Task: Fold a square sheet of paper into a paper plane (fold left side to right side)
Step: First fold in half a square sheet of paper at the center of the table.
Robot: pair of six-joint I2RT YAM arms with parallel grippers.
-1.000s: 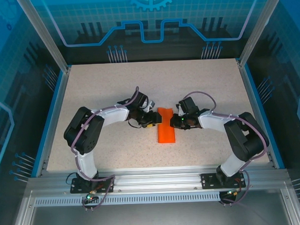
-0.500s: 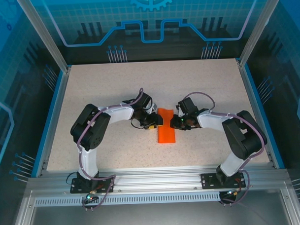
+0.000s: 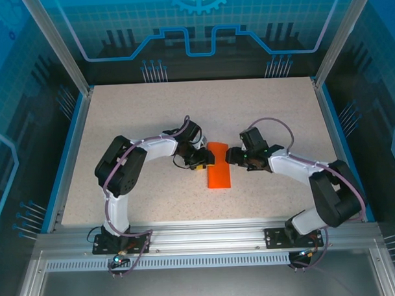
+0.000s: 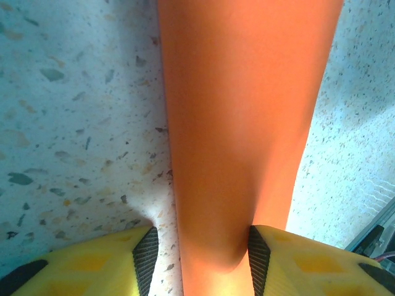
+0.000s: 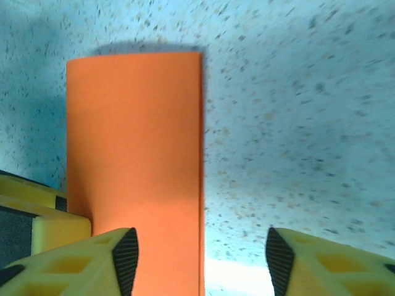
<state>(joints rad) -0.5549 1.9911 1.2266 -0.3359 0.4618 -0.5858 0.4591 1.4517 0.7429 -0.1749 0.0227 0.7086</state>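
"Well, where is the orange paper point(image 3: 218, 165) from where you stand?"

"Middle of the speckled table point(image 3: 151, 117), lying flat as a narrow folded strip. Its long way runs from the far side toward the arm bases. Both arms bend in toward it, one from each side."

"And the left gripper point(image 3: 206, 159)?"

"Down low at the strip's left edge, nearer its far end. Through its wrist camera the strip runs straight between the two yellow fingers. The jaws stand apart, but not as wide as the strip. One black pad point(image 4: 258, 256) sits over the paper, and beside the other pad a sliver of bare table shows. Whether that first pad really presses the paper, I can't tell."

"The right gripper point(image 3: 229, 156)?"

"Across from it, at the strip's right edge, also toward the far end. Its jaws are spread wide with nothing between them but paper edge and table. In its own camera one pad point(image 5: 128, 259) is over the paper and the other is out over bare table, well off it. A yellow bit of the left gripper's finger peeks in beside the strip."

"So is either one holding it?"

"Not that I can see. It lies on the table."
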